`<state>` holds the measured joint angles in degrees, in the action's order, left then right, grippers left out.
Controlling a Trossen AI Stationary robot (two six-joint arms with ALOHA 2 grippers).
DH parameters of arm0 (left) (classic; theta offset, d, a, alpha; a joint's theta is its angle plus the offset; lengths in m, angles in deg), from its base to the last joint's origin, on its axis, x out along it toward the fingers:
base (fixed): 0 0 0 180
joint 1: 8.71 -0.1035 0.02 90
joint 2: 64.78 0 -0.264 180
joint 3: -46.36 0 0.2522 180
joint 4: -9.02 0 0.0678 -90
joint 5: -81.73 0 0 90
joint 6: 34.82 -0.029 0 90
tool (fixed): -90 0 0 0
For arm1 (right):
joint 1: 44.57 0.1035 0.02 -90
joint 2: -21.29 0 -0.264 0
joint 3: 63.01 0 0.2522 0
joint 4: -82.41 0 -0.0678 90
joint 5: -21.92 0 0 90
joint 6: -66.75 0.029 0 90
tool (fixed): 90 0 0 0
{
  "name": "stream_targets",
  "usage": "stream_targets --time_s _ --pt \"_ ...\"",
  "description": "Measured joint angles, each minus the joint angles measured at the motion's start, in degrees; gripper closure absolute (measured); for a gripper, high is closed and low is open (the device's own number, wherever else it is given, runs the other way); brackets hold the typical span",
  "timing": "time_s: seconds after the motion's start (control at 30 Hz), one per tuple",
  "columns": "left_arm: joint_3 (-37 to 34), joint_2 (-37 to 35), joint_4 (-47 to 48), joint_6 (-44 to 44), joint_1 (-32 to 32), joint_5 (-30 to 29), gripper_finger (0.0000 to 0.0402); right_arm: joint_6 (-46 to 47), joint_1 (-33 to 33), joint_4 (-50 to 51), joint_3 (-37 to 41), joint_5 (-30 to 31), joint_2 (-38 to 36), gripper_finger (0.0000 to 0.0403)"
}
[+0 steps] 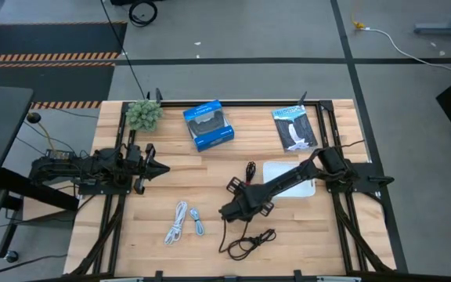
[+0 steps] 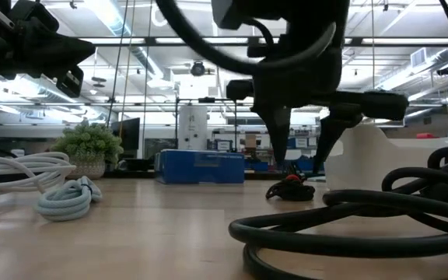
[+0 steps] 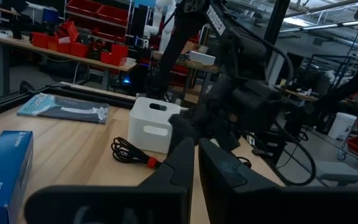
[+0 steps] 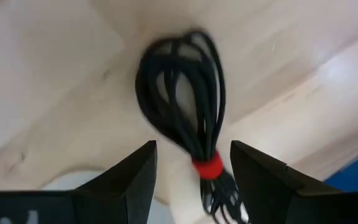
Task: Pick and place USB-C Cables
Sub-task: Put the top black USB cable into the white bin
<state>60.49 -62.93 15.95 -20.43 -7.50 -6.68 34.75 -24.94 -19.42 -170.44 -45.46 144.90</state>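
USB-C Cables all lie on my tabletop, none in the white box. My right gripper hangs fingers apart, empty; left gripper pinched shut, empty.

Left arm: dark, near-black jointed segments with blocky housings; thin black cables run along it.
Right arm: same dark finish, a long slim link ending in a wider bracketed wrist block.
Left gripper: two matte black fingers, flat, tapering to points.
Right gripper: two matte black wedge-shaped fingers with angled inner faces.
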Motion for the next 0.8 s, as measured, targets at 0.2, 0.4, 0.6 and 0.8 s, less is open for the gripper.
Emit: stream_targets --time_s 0.2,0.4,0.6,0.8 --pt "0.0 0.0 0.0 0.0 0.0 0.0 0.0372 -0.2 -3.5 -0.3 0.0 -2.0 0.1 0.0193" --pt "0.0 0.0 0.0 0.0 0.0 0.0 0.0372 -2.8 -7.3 -0.3 0.0 -4.3 0.1 0.0200" --pt "0.0 0.0 0.0 0.0 0.0 0.0 0.0372 -3.6 -8.9 0.5 0.0 -6.2 0.1 0.0216" --pt "0.0 0.0 0.0 0.0 0.0 0.0 0.0372 -6.2 -9.0 1.1 0.0 -8.6 0.1 0.0234"
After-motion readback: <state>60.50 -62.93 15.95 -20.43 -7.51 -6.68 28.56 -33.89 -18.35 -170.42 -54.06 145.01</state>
